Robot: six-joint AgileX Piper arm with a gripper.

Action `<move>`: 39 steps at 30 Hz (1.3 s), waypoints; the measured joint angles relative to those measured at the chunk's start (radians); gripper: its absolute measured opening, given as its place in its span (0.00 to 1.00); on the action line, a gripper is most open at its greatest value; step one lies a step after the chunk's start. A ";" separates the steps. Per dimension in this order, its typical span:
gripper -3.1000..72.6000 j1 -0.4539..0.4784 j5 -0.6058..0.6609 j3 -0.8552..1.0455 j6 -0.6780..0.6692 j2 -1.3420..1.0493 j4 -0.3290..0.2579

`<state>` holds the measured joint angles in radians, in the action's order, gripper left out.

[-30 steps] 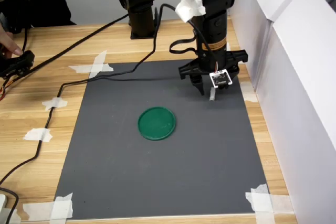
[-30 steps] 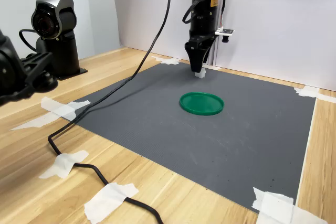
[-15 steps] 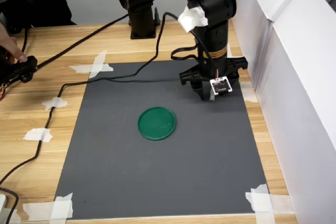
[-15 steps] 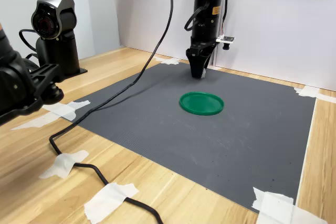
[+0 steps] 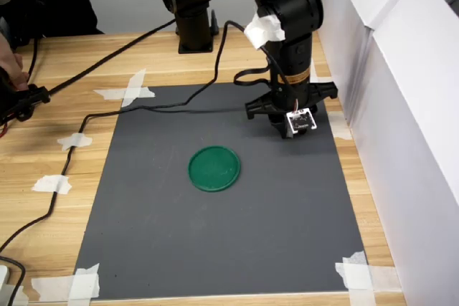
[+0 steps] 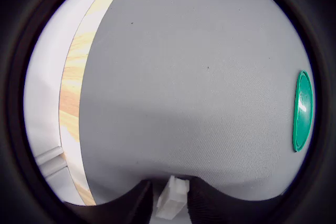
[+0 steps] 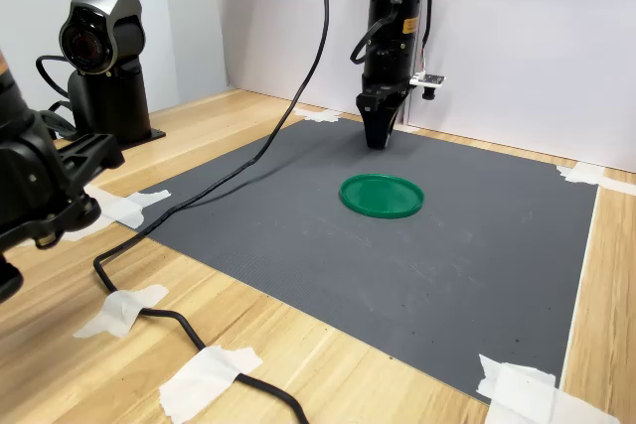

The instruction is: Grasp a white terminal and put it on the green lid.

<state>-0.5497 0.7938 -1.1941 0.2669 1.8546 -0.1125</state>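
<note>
Grasp step in hand: the gripper [image 6: 171, 199] is down at the grey mat [image 5: 215, 234], jaws either side of the white terminal [image 6: 171, 198], seemingly closing on it, though whether they're fully clamped I cannot tell. The arm [image 7: 390, 37] stands near vertical, wrist pointing straight down, by the mat's far edge in the second exterior view. The green lid [image 5: 214, 168] lies mid-mat, well apart. Next, I'd judge: a firm squeeze, lift, carry across to the lid.

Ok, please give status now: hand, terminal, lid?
Hand down at mat, fingers either side of white terminal; grip unconfirmed. Green lid empty. Mat between them bare.
</note>
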 joint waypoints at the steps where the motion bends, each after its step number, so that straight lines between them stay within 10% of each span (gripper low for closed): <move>1: 0.37 0.000 0.000 0.000 0.001 0.000 0.000; 9: 0.16 0.000 0.000 0.000 -0.005 0.000 0.003; 25: 0.16 0.014 0.076 -0.031 -0.211 -0.090 0.008; 39: 0.16 0.340 0.137 -0.035 -0.402 -0.162 0.094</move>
<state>-0.2097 0.9304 -1.2290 -0.1354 1.6926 -0.0180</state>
